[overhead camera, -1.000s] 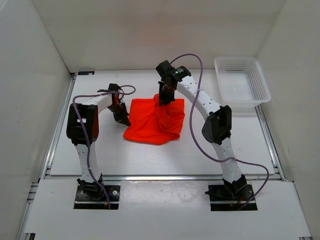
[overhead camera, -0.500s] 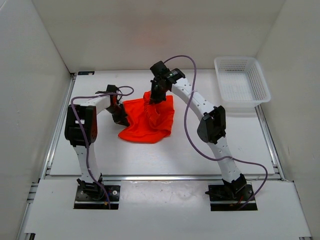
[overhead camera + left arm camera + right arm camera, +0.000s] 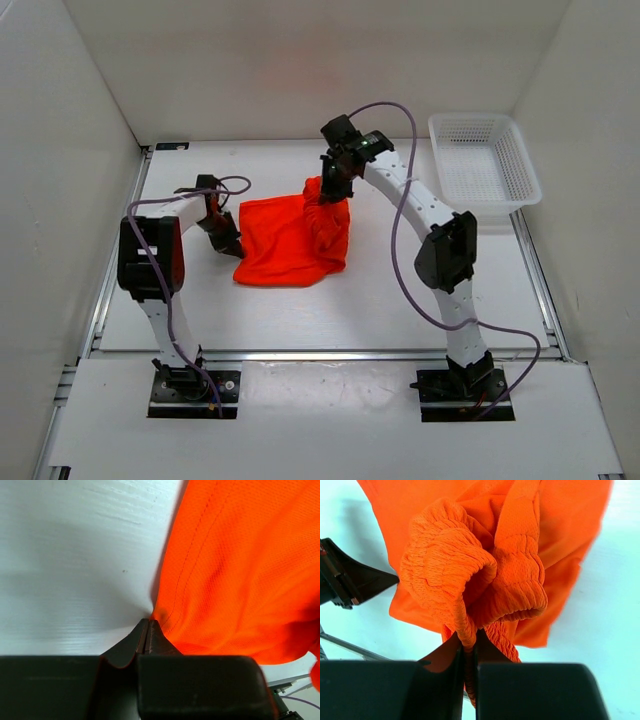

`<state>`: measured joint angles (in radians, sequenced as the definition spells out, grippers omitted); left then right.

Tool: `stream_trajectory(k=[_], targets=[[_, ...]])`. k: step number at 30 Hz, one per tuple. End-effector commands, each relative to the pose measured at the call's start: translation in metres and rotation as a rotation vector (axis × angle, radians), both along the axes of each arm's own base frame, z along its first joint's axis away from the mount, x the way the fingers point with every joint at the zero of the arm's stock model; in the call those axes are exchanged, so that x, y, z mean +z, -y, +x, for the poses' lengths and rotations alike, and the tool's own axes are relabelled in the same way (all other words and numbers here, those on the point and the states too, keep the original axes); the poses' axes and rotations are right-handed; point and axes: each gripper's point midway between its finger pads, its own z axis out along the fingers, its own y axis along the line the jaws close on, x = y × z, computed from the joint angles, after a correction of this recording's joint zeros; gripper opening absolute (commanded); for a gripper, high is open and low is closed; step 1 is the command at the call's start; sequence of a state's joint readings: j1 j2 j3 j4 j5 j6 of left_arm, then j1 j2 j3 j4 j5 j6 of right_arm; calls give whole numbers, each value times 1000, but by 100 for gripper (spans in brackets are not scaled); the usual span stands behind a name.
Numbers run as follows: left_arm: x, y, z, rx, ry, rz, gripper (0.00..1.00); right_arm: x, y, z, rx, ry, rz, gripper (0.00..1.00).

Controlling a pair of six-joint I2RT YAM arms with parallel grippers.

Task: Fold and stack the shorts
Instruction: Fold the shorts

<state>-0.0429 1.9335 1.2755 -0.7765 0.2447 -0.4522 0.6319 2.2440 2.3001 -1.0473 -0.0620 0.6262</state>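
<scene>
The orange-red shorts [image 3: 290, 240] lie partly spread on the white table, mid-left of centre. My left gripper [image 3: 232, 247] is shut on a hem corner of the shorts [image 3: 230, 565] at their left edge, low at the table; its closed tips show in the left wrist view [image 3: 149, 622]. My right gripper [image 3: 330, 193] is shut on the gathered elastic waistband [image 3: 470, 580] and holds it bunched and lifted above the table at the shorts' far right corner; the pinch shows in the right wrist view [image 3: 469, 642]. No drawstring shows.
A white plastic mesh basket [image 3: 484, 165] stands at the back right corner. White walls enclose the table on the left, back and right. Purple cables loop from both arms. The left gripper's black finger [image 3: 355, 580] shows at the left of the right wrist view.
The shorts were first dragged left by both grippers. Since half a second ago the right gripper has moved back to the right with the waistband; the left gripper has kept moving left, stretching the fabric.
</scene>
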Motion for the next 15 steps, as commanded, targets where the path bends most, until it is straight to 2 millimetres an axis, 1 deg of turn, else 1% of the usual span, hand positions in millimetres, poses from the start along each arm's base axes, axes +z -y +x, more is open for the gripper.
stream_trajectory(k=[1,2,3,4,5,6,7,8,10,11,13,14,15], targets=[[30,-6,10,-1,107,22,10,46,32,-6,-10,85,4,1],[34,-11,11,11,118,22,10,48,40,-5,-14,93,-10,1],[34,-13,12,20,117,14,10,51,59,-5,-36,97,-26,1],[34,-13,12,20,117,14,10,55,60,-6,-36,106,-21,1],[31,-13,11,20,108,14,10,51,68,-5,-27,99,-41,1],[34,-13,15,20,119,14,10,56,69,-6,-20,113,-39,1],[30,-11,14,18,105,5,10,55,75,-7,-21,105,-50,1],[29,-10,16,15,105,-4,10,64,73,-6,-7,123,-36,1],[30,-10,19,15,108,-4,10,63,70,-8,6,105,-25,1],[26,-10,19,15,99,-4,10,63,67,-7,11,103,-15,1],[26,-8,21,13,98,-12,10,64,55,-8,35,108,-2,1],[26,-8,21,13,98,-12,10,73,50,-5,42,126,22,1],[22,-8,20,13,88,-12,10,69,40,-5,63,118,32,1]])
